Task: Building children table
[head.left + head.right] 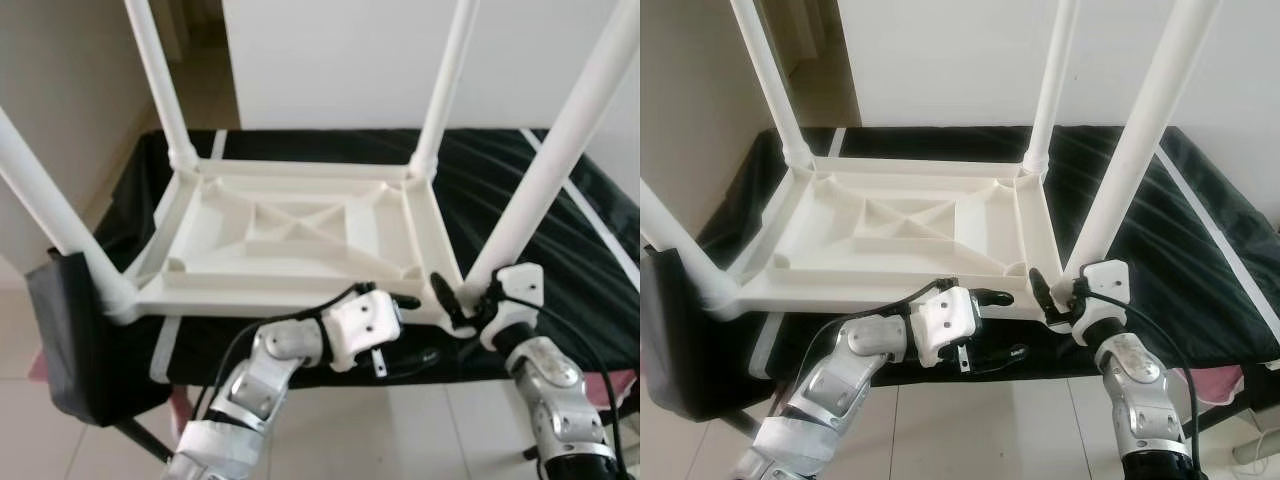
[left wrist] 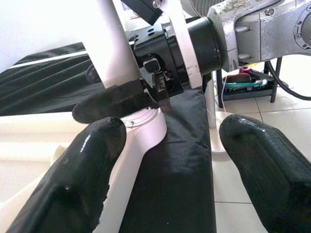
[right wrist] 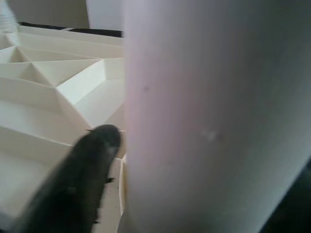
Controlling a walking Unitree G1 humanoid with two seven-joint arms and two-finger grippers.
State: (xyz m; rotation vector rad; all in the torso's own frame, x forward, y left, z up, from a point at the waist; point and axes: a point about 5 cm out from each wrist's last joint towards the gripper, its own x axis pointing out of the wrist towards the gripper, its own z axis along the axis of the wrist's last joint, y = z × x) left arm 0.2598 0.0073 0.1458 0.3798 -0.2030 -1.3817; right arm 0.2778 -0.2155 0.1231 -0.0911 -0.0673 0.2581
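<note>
The white plastic children's table lies upside down on the black-draped counter. Right claw seemingly pinches its near-right leg; left claw hovers spread beside. Light, rigid, slippery: grip low, near the socket.

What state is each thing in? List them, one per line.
Children's table top: upside down on the black cloth, ribbed underside up.
Four white legs: all standing up from the corners.
Near right leg: right gripper at its base, a finger on either side.
Left gripper: open beside the same corner, holding nothing.
Black cloth: spread over the support, draped at the edges.
</note>
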